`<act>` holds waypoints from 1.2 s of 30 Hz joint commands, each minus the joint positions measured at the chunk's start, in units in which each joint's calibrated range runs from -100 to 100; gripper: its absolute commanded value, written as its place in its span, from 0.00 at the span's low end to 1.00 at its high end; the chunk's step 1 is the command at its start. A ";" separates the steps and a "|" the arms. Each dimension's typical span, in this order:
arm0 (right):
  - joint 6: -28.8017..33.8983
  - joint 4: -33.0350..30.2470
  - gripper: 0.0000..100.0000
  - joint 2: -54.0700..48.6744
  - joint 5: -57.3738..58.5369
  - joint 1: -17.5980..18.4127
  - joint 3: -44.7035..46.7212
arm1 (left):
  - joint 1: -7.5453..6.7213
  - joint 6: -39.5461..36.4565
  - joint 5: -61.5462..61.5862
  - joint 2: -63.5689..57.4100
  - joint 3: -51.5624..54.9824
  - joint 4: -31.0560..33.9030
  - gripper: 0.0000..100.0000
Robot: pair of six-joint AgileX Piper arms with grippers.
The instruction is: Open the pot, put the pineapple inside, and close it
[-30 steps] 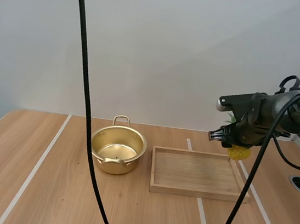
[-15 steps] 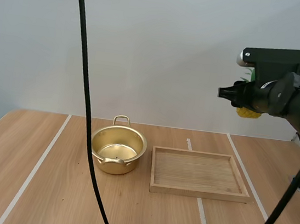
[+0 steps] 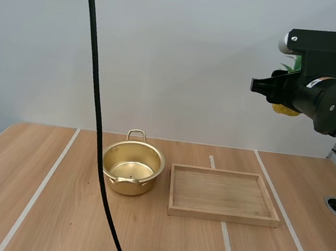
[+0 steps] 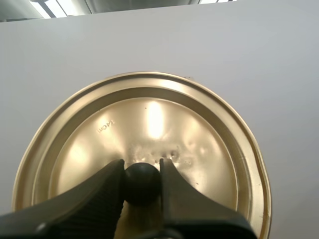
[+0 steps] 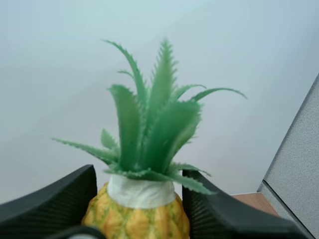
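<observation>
Right claw (image 5: pixel 137 201) is clamped on the pineapple (image 5: pixel 139 149), one black finger on each side of the yellow body, with the green crown standing up between them. It hangs high over the right side of the table (image 3: pixel 33 207), somewhere above the wooden tray (image 3: pixel 221 217) as far as I can judge, and well apart from the pot (image 3: pixel 131 169). Left claw (image 4: pixel 142 172) is pinched on the black knob (image 4: pixel 142 184) of the golden lid (image 4: pixel 149 119), holding it high at the far left, clear of everything below. The pot sits open on the table, just left of the tray, and from where I stand its inside looks empty.

So I'd say the opening is done and the fruit is picked up, but it isn't in yet. What's left, to my eye, is to carry the pineapple leftward and down over the pot's mouth and let it go inside. After that the lid has to come down and seat on the rim.
</observation>
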 commanded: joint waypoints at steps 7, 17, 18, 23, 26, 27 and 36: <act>-2.34 0.58 0.00 -0.29 -1.20 4.97 0.09 | -0.13 -0.06 -1.71 -0.43 -0.45 -0.29 0.00; -2.97 3.19 0.00 4.69 -2.15 8.07 0.09 | -0.13 -0.06 -1.71 -0.43 -0.45 -0.29 0.00; -2.97 3.28 0.00 5.41 -2.39 8.52 0.09 | -0.13 -0.06 -1.71 -0.43 -0.45 -0.29 0.00; -3.06 3.59 0.00 7.57 -5.88 11.41 0.09 | -0.13 -0.06 -1.71 -0.43 -0.45 -0.29 0.00; -3.66 3.59 0.00 8.92 -6.82 13.15 0.09 | -0.13 -0.06 -1.71 -0.43 -0.45 -0.29 0.00; -3.75 3.59 0.00 9.58 -7.06 13.79 0.09 | -0.13 -0.06 -1.71 -0.43 -0.45 -0.29 0.00; -4.80 3.59 0.00 16.71 -11.50 19.18 0.09 | -0.13 -0.06 -1.71 -0.43 -0.45 -0.29 0.00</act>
